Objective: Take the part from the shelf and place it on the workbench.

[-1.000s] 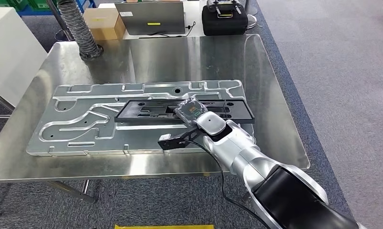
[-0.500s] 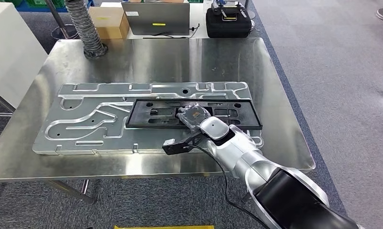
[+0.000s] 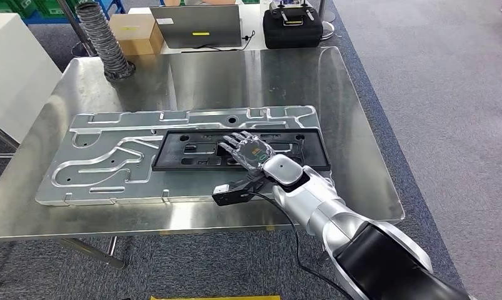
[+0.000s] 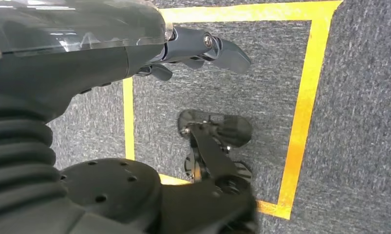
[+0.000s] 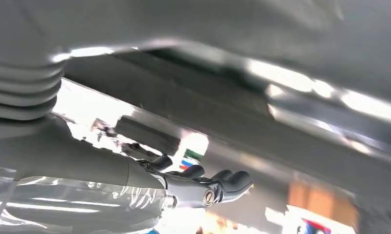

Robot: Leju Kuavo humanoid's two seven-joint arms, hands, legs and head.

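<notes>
**Desk:** What does the frame show?

**Photographer:** The robot's right hand, fingers spread and holding nothing, hovers over the black part, which lies flat directly under and ahead of its fingertips, resting on the grooved aluminium plate that covers the steel tabletop.

**Desk:** And the other hand?

**Photographer:** The left hand hangs over the carpet by a yellow floor line, fingers open around nothing.

**Desk:** Which step is this?

**Photographer:** By my reading, the release: the part is already down, so the placing looks essentially done.

**Desk:** Next move?

**Photographer:** Probably a clean lift of the right hand up and back towards the robot, keeping fingers off the part's near edge so it isn't nudged.
</notes>
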